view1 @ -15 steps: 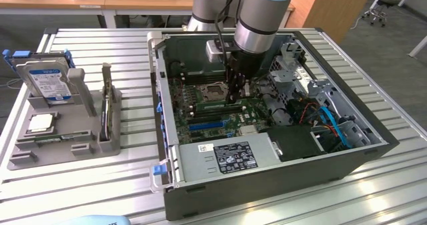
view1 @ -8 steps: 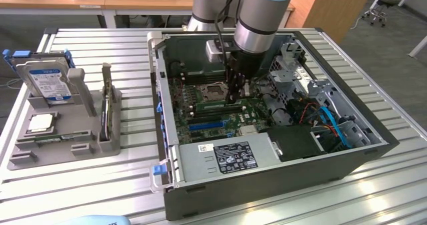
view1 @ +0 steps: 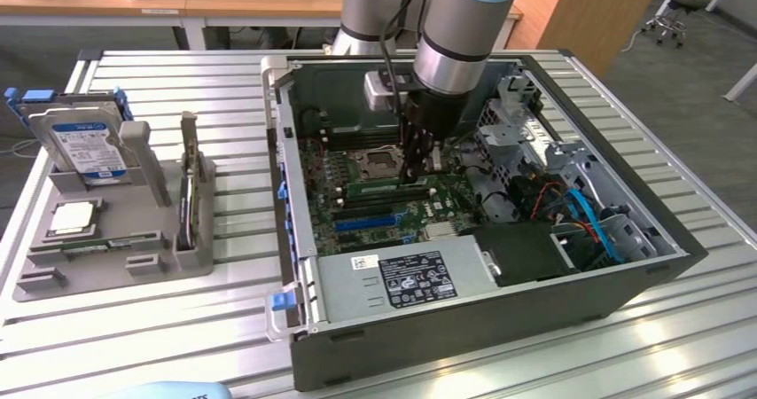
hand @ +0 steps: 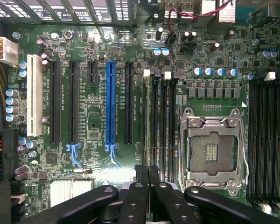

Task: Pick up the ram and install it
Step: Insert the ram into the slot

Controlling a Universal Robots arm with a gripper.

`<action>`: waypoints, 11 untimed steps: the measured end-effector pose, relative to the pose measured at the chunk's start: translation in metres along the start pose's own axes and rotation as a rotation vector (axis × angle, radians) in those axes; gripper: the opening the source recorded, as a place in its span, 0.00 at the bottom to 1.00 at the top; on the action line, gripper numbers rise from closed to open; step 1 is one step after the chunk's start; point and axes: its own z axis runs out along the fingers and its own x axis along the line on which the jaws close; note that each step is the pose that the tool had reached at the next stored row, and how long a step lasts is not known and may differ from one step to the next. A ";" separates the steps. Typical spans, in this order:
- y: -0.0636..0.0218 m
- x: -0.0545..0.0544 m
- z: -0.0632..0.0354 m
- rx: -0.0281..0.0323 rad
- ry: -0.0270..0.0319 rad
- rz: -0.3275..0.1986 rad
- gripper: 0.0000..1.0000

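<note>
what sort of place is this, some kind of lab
Probably a robotics lab or test bench: a robot arm reaches into an open computer case on a slatted metal table, with wooden desks and an office chair behind.

One arm point(view1: 456, 27) carries one tool point(view1: 414, 173). One open case point(view1: 473, 328) sits on the table point(view1: 154, 328) beside one grey rack point(view1: 106, 279), which holds one hard drive point(view1: 89, 146) and one processor point(view1: 74, 217). The board point(hand: 95, 126) shows one socket point(hand: 213, 149), one blue slot point(hand: 111, 100), one white slot point(hand: 34, 95) and one ram point(view1: 385, 189).

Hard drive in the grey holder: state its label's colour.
The hard drive's label is blue, clearest in the exterior view.
</note>
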 end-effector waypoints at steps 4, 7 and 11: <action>-0.0001 0.000 0.0020 0.0000 0.0001 0.000 0.11; -0.0001 0.000 0.0025 -0.0002 0.0004 0.000 0.11; -0.0001 0.000 0.0031 0.0001 -0.0002 0.000 0.11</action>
